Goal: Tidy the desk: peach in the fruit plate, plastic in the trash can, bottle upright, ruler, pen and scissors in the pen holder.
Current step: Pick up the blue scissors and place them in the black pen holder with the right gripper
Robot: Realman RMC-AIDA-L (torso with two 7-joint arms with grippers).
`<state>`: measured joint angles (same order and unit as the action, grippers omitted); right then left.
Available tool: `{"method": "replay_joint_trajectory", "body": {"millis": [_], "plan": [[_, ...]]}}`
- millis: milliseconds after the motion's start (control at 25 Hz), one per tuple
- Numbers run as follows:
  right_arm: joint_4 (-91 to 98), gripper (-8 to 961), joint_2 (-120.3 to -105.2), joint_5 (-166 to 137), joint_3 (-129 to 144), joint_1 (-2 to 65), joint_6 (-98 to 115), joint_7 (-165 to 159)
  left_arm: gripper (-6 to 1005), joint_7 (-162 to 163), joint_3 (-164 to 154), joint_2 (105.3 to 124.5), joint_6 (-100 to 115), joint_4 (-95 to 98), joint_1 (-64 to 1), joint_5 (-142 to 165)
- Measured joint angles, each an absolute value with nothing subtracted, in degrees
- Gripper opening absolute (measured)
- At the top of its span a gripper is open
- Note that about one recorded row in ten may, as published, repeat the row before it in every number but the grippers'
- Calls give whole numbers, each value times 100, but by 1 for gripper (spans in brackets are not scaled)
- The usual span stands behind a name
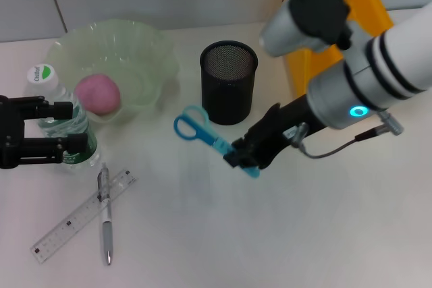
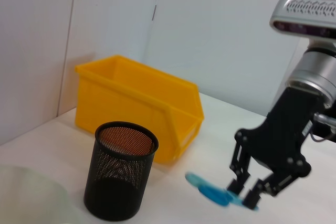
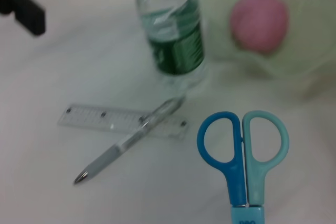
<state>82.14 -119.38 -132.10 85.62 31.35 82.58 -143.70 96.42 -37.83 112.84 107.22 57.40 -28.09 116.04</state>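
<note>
My right gripper is shut on the blade end of the blue scissors, held low over the table in front of the black mesh pen holder, handles toward the plate. The pink peach lies in the green fruit plate. The water bottle stands upright beside the plate, with my left gripper open, both fingers short of it. The clear ruler lies on the table with the pen across it. The plastic is out of view.
A yellow bin stands at the back right behind my right arm, also seen as the yellow bin past the pen holder. A wall runs along the table's far edge.
</note>
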Motion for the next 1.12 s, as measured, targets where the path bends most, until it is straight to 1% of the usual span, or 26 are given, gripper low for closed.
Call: {"method": "replay_joint_trajectory", "body": {"millis": [360, 600, 720, 960, 1120], "plan": [[8255, 210, -11932, -12418, 7852, 2794, 7916, -13489, 753, 9656, -3812, 11322, 10749, 5688, -2841, 11589], [8211, 213, -11937, -11873, 7531, 2578, 7438, -12783, 753, 9690, -3815, 11383, 10787, 5672, -2844, 11584], [8076, 214, -11932, -11669, 7393, 2566, 7037, -12366, 753, 9705, -3822, 11430, 10841, 5654, -2855, 11583], [7875, 216, -11929, -11496, 7376, 2566, 6481, -11929, 753, 9734, -3823, 11459, 10871, 5600, -2891, 11583], [7436, 218, -11920, -11467, 7374, 2682, 5951, -11721, 753, 9771, -3824, 11490, 10895, 5598, -2905, 11583]]}}
